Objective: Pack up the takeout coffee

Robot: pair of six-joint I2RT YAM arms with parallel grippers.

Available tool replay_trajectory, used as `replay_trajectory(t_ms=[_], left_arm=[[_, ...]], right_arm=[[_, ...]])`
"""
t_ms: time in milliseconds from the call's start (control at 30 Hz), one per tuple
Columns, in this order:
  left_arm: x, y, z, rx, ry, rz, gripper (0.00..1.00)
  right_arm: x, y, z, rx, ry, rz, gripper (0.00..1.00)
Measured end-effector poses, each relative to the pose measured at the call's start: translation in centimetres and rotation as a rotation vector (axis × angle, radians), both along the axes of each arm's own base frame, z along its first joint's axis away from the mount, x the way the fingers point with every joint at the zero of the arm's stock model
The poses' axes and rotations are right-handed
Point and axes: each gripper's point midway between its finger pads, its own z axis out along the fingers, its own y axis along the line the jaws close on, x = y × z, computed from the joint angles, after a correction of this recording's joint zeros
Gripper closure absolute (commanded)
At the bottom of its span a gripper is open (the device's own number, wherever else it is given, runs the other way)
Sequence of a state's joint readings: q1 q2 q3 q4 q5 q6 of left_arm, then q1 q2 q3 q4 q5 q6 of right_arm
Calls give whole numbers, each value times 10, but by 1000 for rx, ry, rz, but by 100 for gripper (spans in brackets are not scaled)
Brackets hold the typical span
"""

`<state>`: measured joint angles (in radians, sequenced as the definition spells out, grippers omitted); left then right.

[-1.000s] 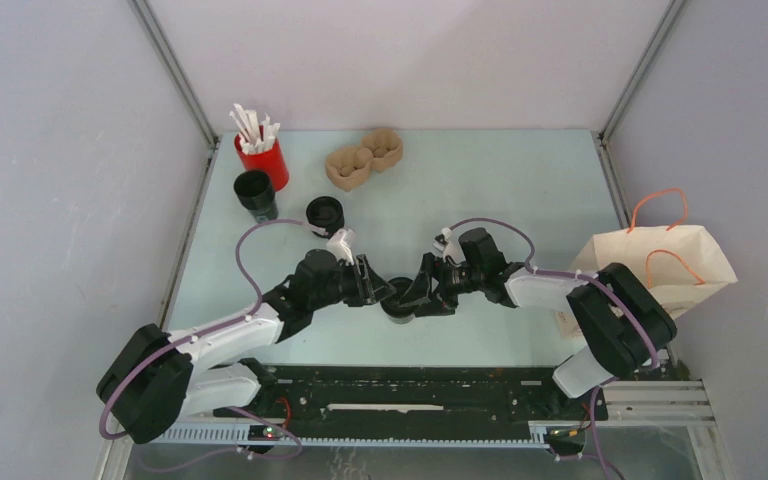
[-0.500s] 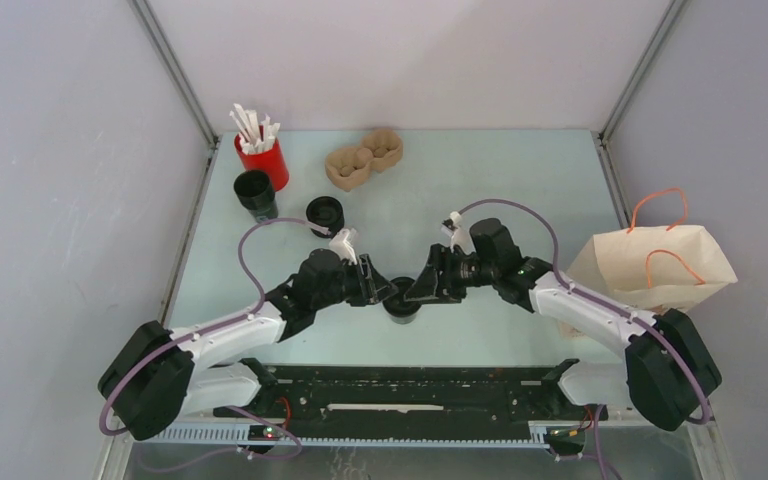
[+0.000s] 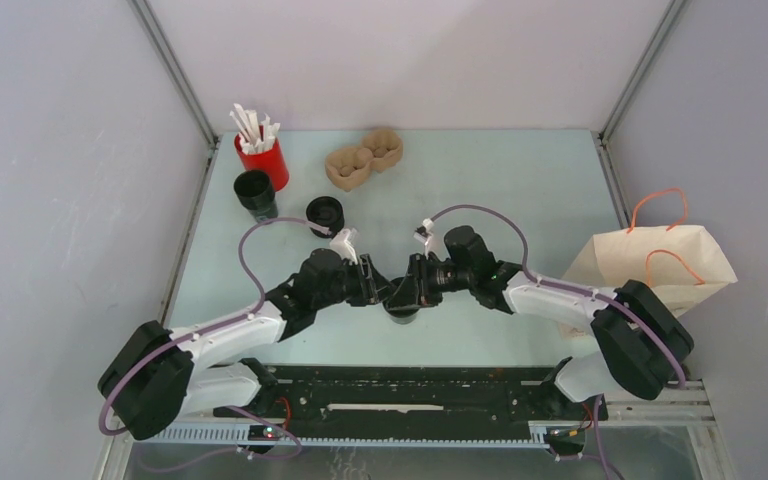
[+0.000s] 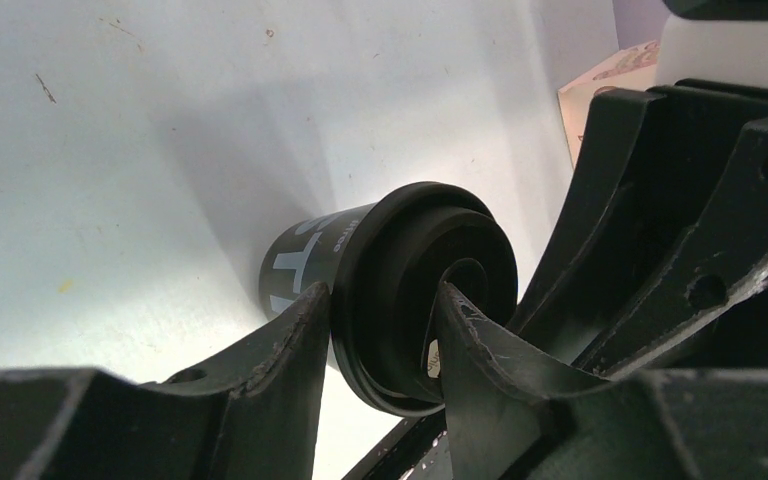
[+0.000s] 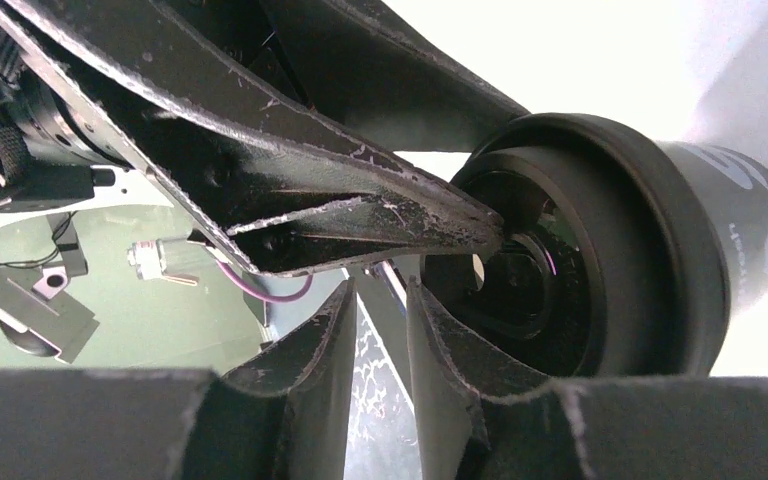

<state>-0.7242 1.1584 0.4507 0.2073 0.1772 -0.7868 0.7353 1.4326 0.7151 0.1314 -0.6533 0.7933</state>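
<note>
The takeout coffee (image 3: 401,307), a small black cup with a black lid, stands at the near middle of the table. My left gripper (image 3: 384,292) is shut on the lid's rim: in the left wrist view (image 4: 378,300) one finger is outside the lid (image 4: 430,250) and the other sits in its recessed top. My right gripper (image 3: 412,289) comes in from the right. In the right wrist view (image 5: 382,290) its jaws are nearly together with nothing between them, and one finger rests against the lid (image 5: 600,260).
A brown paper bag (image 3: 660,265) with orange handles lies at the right edge. At the back left are a red cup of white sticks (image 3: 263,160), an open black cup (image 3: 255,192), a squat black round piece (image 3: 325,213) and a brown pulp carrier (image 3: 363,158).
The right arm shifted its elbow out and back, and its gripper moved left, closer onto the cup's lid. The left gripper and the cup stayed put.
</note>
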Motion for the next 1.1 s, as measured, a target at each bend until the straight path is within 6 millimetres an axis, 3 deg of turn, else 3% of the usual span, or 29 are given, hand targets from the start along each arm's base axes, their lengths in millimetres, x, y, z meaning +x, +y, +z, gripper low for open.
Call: replay_trajectory(t_ms=[267,467,533,667,900,1000,1100], left_arm=[[1,-1,0,5,4,-1,53],[1,-2,1,6,5,-2,53],[1,-2,0,8,7,-3,54],[0,-2,1,10,9,-4,54],[0,-3,0,12,11,-5,54],[1,-2,0,14,8,1,54],[1,-2,0,15,6,3,54]], right_arm=[[2,-9,5,15,-27,-17,59],[31,-42,15,-8,-49,-140,38],[41,-50,18,-17,-59,-168,36],[50,-55,13,-22,-49,-165,39],[49,-53,-27,-58,78,-114,52],[51,-52,-28,-17,88,-95,62],[51,-52,-30,22,86,-82,65]])
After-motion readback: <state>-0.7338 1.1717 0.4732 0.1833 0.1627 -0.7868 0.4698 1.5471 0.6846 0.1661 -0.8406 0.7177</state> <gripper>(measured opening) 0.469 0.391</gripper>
